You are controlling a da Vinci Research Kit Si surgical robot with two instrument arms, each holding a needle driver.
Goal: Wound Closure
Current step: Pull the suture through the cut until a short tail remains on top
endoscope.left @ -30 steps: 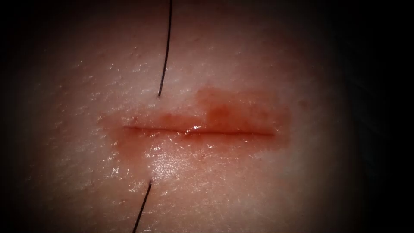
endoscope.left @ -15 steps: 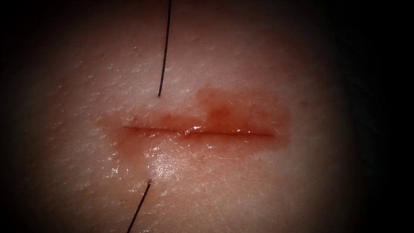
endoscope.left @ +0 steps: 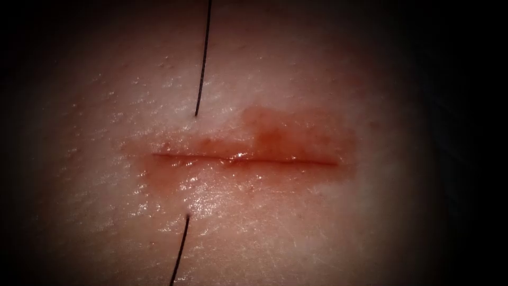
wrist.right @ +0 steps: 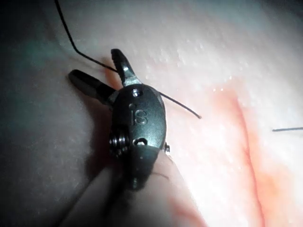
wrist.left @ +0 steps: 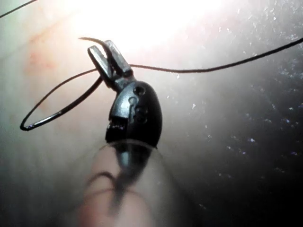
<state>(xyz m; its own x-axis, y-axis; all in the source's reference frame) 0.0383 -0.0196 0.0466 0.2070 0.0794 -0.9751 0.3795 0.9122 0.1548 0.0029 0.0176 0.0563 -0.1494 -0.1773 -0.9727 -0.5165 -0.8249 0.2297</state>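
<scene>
**Needle held clear of the tissue, thread already through both lips of the cut**

Seen from the endoscope, the tissue (endoscope.left: 317, 222) carries a straight cut (endoscope.left: 243, 160) running from 9 o'clock to 3 o'clock. Red fluid (endoscope.left: 280, 135) is pooled along it and is heaviest just above its right half. Near the cut's left end, the thread (endoscope.left: 202, 58) comes down from 12 o'clock and enters the skin just above the cut. A second strand leaves the skin just below the cut and runs off toward 6 o'clock.

In the left wrist view, the left tool (wrist.left: 100, 47) has its jaws clamped on the needle (wrist.left: 61, 109), gripping it close to the pointed end. A short tip pokes out past the jaws. The rest of the curve sweeps away to its tail, all of it free of the tissue. Thread trails from the tail, loops back past the jaws and runs off across the tissue.

In the right wrist view, the right tool (wrist.right: 93, 66) has its jaws spread wide and grips nothing. A strand of thread crosses by them and enters the skin near the cut. The only readable writing is a stamped mark (wrist.right: 139, 116) on this tool's body, which looks like "IS".
</scene>
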